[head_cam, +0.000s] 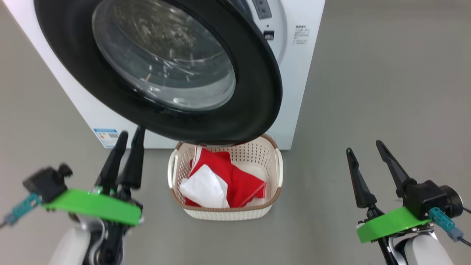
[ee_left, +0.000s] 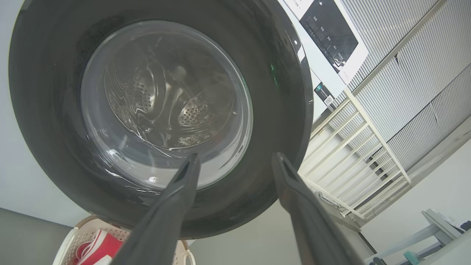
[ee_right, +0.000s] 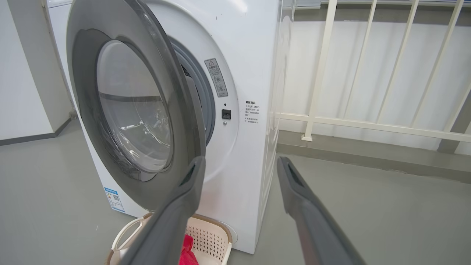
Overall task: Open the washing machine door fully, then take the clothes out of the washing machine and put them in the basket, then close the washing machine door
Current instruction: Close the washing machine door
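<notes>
The washing machine door (head_cam: 254,73), glossy black with a clear glass bowl, stands ajar from the white washing machine (head_cam: 294,92); the right wrist view shows a gap between door (ee_right: 184,92) and machine front (ee_right: 250,147). Below the door on the floor sits the basket (head_cam: 224,211) with the red and white clothes (head_cam: 239,180) inside. My left gripper (head_cam: 131,130) is open, fingers pointing up just under the door's lower left rim (ee_left: 279,92), nothing between them (ee_left: 236,156). To the right of the basket my right gripper (head_cam: 363,145) is open and holds nothing (ee_right: 241,160).
A blue label (head_cam: 106,137) marks the machine's lower left front. A cream railing (ee_right: 368,125) runs along the wall to the machine's right. Grey floor (head_cam: 386,92) spreads on both sides of the machine. The steel drum (ee_left: 165,103) shows through the glass.
</notes>
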Motion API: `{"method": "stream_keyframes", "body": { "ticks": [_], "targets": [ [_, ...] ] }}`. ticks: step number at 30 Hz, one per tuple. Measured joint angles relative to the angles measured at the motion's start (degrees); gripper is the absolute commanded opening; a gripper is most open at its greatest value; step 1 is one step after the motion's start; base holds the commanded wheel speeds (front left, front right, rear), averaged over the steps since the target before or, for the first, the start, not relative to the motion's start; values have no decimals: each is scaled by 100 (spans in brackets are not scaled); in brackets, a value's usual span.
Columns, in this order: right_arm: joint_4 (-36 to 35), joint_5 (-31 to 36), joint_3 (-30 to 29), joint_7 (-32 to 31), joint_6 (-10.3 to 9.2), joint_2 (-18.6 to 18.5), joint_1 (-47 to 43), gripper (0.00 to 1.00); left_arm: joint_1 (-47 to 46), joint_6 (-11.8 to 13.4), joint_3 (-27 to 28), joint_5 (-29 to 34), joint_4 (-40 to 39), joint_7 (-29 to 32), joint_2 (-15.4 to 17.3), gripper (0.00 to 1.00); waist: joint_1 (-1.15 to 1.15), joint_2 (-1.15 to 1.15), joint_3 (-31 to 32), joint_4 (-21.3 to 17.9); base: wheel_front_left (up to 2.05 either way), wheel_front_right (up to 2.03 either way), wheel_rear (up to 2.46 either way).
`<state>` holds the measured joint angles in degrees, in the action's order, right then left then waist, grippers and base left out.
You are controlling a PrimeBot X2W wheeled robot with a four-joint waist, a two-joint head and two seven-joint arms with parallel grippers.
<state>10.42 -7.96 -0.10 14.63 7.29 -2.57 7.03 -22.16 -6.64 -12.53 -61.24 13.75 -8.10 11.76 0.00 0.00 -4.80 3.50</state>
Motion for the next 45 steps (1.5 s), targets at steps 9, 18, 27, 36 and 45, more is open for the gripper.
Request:
{"method": "stream_keyframes", "body": {
  "ticks": [9, 18, 27, 36, 45],
  "targets": [
    [-1, -26, -18, 0, 0, 3, -399, 100, 1082, 330, -65, 1485, -751, -594, 324, 100, 0, 0, 473, -13, 0, 0, 0],
    [-85, -56, -7, 0, 0, 9, -590, 100, 1936, 732, -33, 2797, -1303, -620, 404, 100, 0, 0, 742, -60, 0, 0, 0],
    [-249, -58, 13, 0, 0, 11, -828, 100, 2329, 864, 176, 3454, -1514, -620, 279, 100, 0, 0, 814, -94, 0, 0, 0],
    [-416, -175, -1, 0, 0, 14, -1108, 100, 2526, 861, 498, 3805, -1548, -621, 59, 100, 0, 0, 831, -163, 0, 0, 0],
    [-437, -210, 2, 0, 0, 16, -1138, 100, 2596, 713, 582, 4058, -1510, -620, -73, 100, 0, 0, 803, -163, 0, 0, 0]
  ]
}}
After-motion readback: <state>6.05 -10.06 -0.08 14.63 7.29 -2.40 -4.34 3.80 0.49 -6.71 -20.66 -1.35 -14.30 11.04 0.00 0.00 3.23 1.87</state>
